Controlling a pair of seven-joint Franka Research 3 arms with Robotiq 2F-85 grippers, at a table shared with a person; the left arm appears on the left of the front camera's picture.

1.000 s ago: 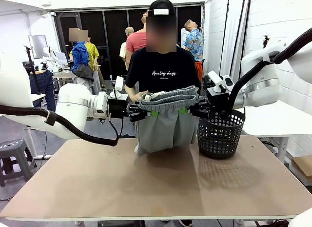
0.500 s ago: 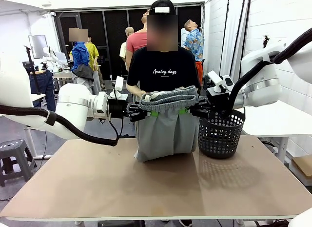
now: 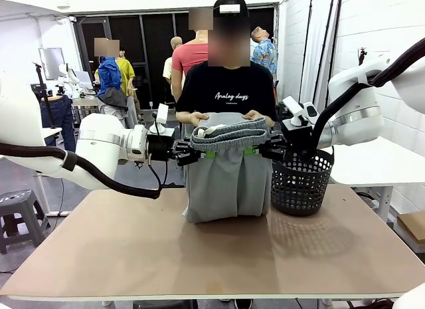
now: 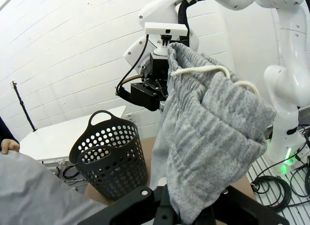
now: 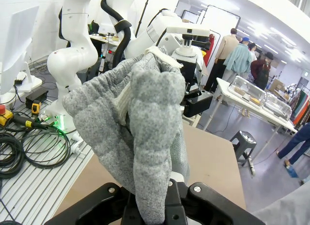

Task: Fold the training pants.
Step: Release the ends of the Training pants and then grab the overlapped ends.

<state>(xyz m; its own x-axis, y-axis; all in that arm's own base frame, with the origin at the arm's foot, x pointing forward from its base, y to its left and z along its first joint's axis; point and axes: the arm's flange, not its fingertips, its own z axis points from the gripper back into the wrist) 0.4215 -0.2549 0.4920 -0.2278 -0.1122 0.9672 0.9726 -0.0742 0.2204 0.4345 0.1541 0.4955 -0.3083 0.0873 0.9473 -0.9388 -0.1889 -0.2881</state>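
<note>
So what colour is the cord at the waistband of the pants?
White, against the light grey pants. The cord shows best in the left wrist view.

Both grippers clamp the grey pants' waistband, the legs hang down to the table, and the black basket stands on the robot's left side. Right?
No: the front view shows the black basket on the robot's right side, by the right gripper. The rest holds: it and the left gripper clamp the waistband of the training pants, whose legs hang down to the table.
</note>
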